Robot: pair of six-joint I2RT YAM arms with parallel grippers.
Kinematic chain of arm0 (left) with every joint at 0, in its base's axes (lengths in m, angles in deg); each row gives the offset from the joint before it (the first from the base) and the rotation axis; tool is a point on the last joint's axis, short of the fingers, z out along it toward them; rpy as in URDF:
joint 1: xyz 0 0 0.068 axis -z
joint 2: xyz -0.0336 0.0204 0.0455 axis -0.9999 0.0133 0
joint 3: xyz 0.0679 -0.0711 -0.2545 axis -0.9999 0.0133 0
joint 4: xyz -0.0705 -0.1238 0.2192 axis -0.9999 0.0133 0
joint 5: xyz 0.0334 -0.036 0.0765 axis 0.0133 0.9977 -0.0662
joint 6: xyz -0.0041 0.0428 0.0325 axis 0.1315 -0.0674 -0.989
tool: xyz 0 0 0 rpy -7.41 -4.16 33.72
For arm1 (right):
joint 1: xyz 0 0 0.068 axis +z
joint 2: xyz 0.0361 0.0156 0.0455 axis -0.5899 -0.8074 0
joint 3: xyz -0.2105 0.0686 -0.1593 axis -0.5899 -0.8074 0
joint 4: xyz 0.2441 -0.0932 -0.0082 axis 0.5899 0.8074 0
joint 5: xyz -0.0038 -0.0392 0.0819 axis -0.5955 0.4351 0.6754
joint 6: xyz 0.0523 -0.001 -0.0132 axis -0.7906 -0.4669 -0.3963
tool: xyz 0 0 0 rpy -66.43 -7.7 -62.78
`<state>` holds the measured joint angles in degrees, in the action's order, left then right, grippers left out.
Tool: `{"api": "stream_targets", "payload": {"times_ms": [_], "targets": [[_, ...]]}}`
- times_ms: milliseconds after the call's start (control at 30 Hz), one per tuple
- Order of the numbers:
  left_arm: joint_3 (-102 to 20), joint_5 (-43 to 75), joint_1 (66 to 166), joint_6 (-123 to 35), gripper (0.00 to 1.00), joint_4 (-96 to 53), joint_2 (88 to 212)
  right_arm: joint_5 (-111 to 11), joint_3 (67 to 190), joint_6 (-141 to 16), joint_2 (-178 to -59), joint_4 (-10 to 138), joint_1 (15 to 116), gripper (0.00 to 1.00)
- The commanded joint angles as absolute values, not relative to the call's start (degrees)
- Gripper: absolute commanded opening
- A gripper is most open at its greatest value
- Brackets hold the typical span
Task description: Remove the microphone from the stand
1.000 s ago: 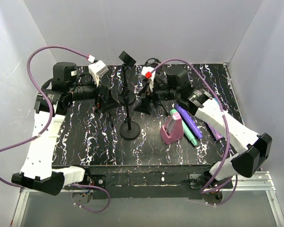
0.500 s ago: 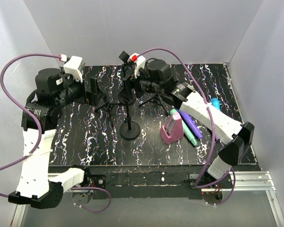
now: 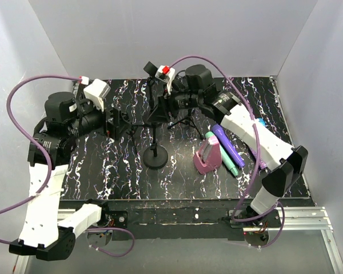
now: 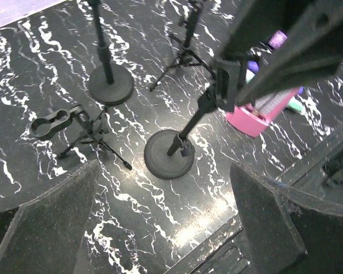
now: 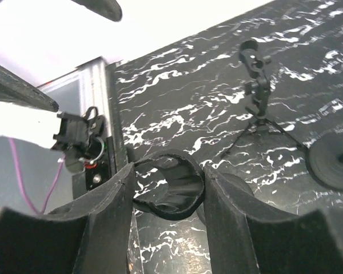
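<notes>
Right wrist view shows the right gripper [image 5: 168, 174] closed on a black hollow clip, which is clamped on both sides. Left wrist view shows that gripper holding the piece at the head of the round-based stand [image 4: 169, 161], whose base sits on the worktop [image 4: 34, 57]. The left gripper [image 4: 164, 171] is spread wide, gripping nothing, above the base. A small tripod stand [image 4: 80, 128] is near the base on one side and a pink case [image 4: 256, 118] on the other. Top external view places the stand near the middle of the worktop.
</notes>
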<state>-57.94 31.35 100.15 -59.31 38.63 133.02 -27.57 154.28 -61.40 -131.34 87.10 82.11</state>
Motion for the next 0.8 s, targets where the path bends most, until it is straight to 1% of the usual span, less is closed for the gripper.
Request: {"api": "stream_targets", "payload": {"times_ms": [0,100,233,267,333,400,533,633,767], "targets": [[-54.68,43.26,99.87,-68.24,0.98,36.05,130.40,-4.52,161.97,-52.08,-135.81,85.99,76.68,0.49],[-50.37,49.51,99.78,-71.68,0.98,32.72,130.39,-1.17,169.44,-49.95,-140.65,88.09,75.71,0.49],[-44.22,53.56,99.87,-70.55,0.92,21.49,132.41,3.66,176.58,-48.46,-145.05,91.08,75.53,0.51],[-42.81,55.49,99.78,-70.54,0.91,18.85,133.20,4.02,176.76,-48.28,-145.23,91.35,75.62,0.54],[-41.84,59.18,99.87,-72.47,0.89,15.06,135.31,4.02,175.10,-48.11,-144.27,90.39,75.53,0.63],[-41.57,60.07,99.78,-73.00,0.87,12.85,138.03,3.68,172.73,-46.79,-142.25,89.68,75.35,0.71],[-41.31,62.00,99.78,-75.72,0.87,10.30,140.76,-0.88,168.42,-47.66,-137.69,86.70,74.65,0.86],[-41.74,64.11,99.78,-77.13,0.87,10.03,143.40,-3.18,167.27,-52.04,-136.01,82.75,73.25,0.88],[-41.92,66.92,99.96,-79.07,0.87,8.28,146.47,-3.62,169.64,-55.23,-135.65,83.00,72.10,0.88]]}}
